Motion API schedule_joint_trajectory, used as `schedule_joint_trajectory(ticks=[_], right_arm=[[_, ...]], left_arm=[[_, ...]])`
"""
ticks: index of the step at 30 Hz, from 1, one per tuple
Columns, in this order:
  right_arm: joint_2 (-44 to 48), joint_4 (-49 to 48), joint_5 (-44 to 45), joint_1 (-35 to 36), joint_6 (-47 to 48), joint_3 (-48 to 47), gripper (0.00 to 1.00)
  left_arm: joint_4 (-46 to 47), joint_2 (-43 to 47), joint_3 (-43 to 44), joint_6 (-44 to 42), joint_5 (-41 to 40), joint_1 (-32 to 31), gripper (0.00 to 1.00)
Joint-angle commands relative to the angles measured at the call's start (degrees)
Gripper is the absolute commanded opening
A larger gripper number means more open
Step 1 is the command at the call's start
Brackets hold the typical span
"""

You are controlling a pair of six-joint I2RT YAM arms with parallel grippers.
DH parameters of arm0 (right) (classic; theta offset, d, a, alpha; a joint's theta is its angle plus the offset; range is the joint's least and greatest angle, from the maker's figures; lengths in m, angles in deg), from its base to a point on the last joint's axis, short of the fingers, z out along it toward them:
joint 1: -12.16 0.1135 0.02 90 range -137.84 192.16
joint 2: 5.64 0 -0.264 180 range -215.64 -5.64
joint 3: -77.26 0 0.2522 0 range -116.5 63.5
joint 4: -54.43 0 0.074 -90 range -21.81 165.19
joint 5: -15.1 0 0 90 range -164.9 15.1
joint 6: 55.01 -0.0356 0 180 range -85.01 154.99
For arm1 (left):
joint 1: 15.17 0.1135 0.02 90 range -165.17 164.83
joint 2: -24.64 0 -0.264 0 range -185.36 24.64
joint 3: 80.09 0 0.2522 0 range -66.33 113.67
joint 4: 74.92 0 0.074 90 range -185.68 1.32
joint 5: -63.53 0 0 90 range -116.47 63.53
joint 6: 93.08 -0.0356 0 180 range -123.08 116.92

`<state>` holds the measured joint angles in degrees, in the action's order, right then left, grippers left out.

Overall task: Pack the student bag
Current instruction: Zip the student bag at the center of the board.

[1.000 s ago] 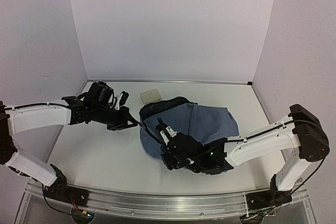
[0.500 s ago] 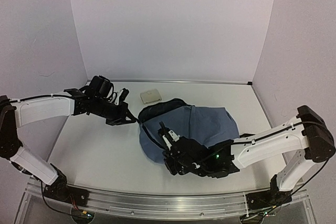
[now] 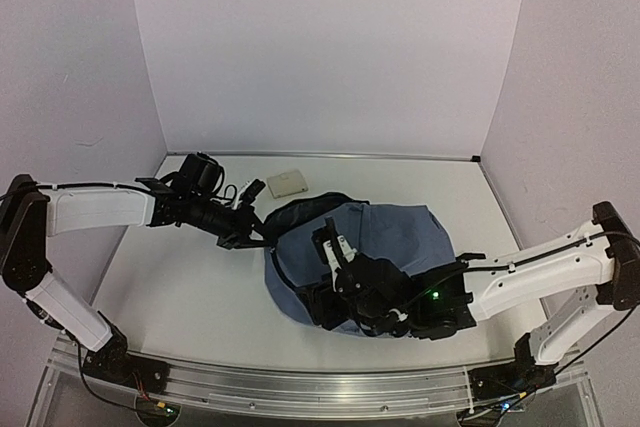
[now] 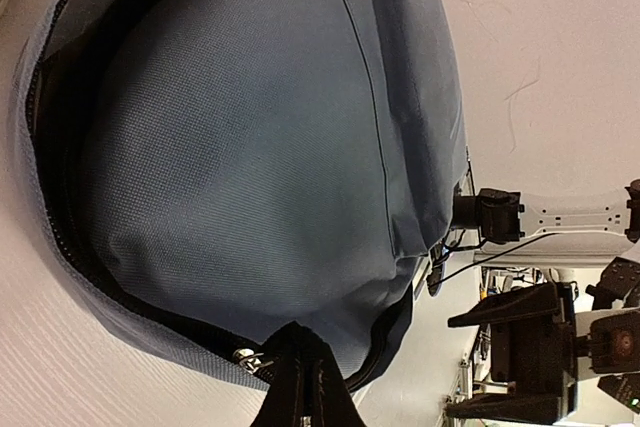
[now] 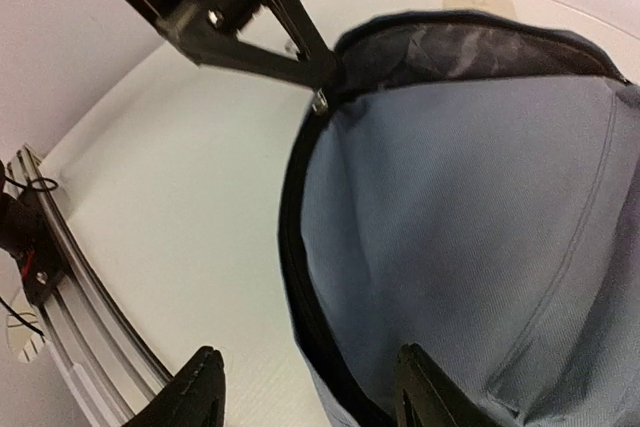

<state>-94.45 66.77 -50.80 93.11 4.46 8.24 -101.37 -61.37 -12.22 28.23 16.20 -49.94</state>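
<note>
While student bag [image 3: 395, 232] is lying mid table [image 3: 180, 287], dark mouth gaping toward left arm, right gripper [image 5: 308, 362] is springing apart above near rim, clamped moment ago, now gripping nothing: mouth likely readied for loading. Left gripper [image 3: 256, 238] is pinching zip edge tight, holding it wide. Open table is stretching left of bag; cream pad [image 3: 287, 183] is sitting just behind.

One student bag [image 3: 400, 232], one small cream square pad [image 3: 287, 183], one white table [image 3: 190, 287] and one metal rail [image 3: 300, 387] are counted, along with two arms, the left arm [image 3: 100, 209] and the right arm [image 3: 540, 272], and two grippers, the left gripper [image 3: 256, 237] and the right gripper [image 5: 310, 392].
</note>
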Motion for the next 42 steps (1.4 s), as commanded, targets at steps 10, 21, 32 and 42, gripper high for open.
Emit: schedule_joint_trajectory(ticks=[10,21,32,42], right_arm=[[-16.53,-6.31,1.96,-2.57,4.07,-15.12,0.56],[-24.23,-6.20,5.81,-3.67,6.99,-20.06,0.42],[-21.00,-5.78,0.90,-2.39,11.26,-19.32,0.00],[-12.00,-5.13,-3.98,2.81,8.89,-12.50,0.00]], left_arm=[[4.14,2.59,-1.04,-0.72,1.74,-0.33,0.00],[3.26,3.86,-1.25,-1.07,0.87,-0.24,0.00],[-0.37,4.26,0.87,-1.19,-6.58,-0.21,0.00],[-2.08,4.19,3.13,-1.78,-11.49,-0.21,0.00]])
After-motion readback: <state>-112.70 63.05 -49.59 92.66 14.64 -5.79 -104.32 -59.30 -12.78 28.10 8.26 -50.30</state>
